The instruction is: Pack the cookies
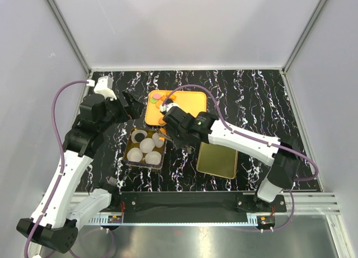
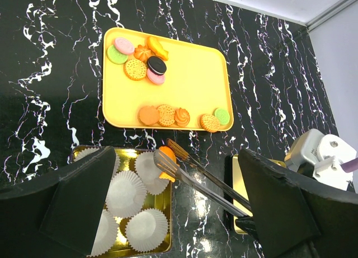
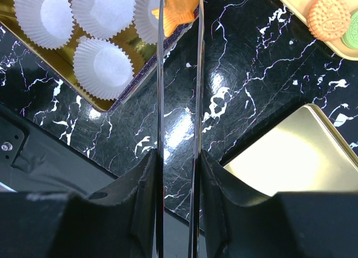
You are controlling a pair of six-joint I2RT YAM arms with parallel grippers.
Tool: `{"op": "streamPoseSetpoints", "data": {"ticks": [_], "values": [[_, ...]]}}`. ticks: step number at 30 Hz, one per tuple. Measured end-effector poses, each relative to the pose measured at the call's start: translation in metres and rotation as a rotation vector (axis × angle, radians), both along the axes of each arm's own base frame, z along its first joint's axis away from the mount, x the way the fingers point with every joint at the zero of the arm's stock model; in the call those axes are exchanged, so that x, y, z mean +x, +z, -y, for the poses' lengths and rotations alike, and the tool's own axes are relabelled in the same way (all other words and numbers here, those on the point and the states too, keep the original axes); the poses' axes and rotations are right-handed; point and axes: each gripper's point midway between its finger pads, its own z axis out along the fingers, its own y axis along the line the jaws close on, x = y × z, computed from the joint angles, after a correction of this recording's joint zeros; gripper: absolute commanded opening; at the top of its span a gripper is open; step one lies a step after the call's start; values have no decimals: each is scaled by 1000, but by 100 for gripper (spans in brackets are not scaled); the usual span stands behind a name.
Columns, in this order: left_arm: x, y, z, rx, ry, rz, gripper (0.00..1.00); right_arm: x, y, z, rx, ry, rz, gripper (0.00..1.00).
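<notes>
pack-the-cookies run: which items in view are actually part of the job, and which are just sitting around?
In the job:
- orange cookie pinched in the tongs
- right gripper, shut on the tongs
- cookies on the orange tray
- gold tin with paper cups

Lying about:
- gold lid, likely the tin's, flat beside it
- left gripper, open, holding nothing

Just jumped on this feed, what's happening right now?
The right gripper is shut on tongs that pinch an orange cookie over a paper cup at the edge of the gold tin. One cup already holds a dark cookie; the others look empty. More cookies wait on the yellow tray. The left gripper hovers open nearby, holding nothing.
</notes>
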Motion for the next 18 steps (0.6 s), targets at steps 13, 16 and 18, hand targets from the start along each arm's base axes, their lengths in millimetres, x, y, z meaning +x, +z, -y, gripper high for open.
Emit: {"op": "streamPoseSetpoints", "data": {"ticks": [13,16,18], "values": [[0,0,0,0,0,0,99,-8,11,-10,13,26,25,36],[0,0,0,0,0,0,99,-9,11,-10,13,29,25,38],[0,0,0,0,0,0,99,-9,11,-10,13,29,25,39]]}}
